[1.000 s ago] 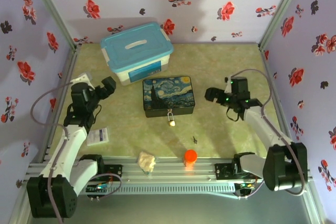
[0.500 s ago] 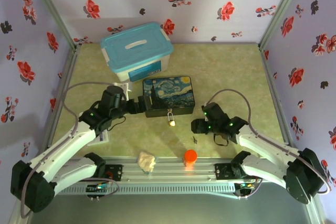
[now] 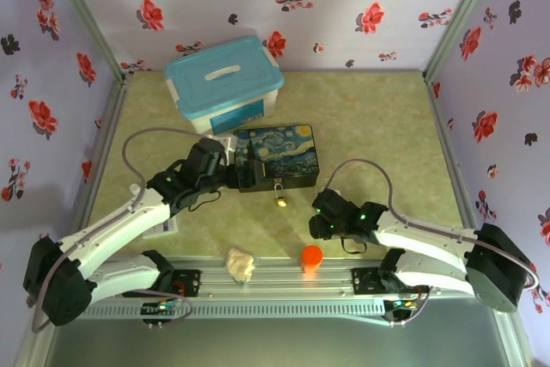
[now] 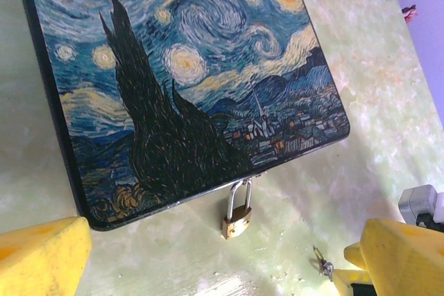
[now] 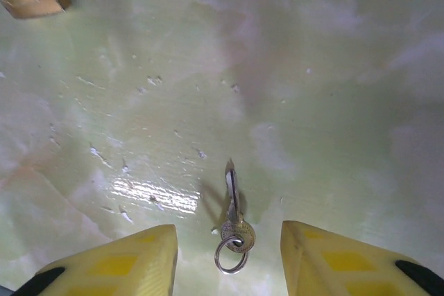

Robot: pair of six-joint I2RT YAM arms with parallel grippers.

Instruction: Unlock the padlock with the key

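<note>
In the middle of the top view, the left gripper [image 3: 239, 169] sits at the lower-left corner of the painted tin box [image 3: 279, 150], and the padlock [image 3: 280, 196] hangs at the box's lower edge. The right gripper [image 3: 320, 223] is lower right of the padlock, just above the orange cap [image 3: 311, 255].

In the left wrist view, the 2 yellow fingers [image 4: 41, 258] stand wide apart at the bottom corners, released. The padlock lies at bottom centre with its shackle hooked at the box's edge, and the key [image 4: 323, 263] lies at the lower right.

In the right wrist view, the key lies flat at bottom centre between the 2 parted fingers, untouched and not grasped.
</note>
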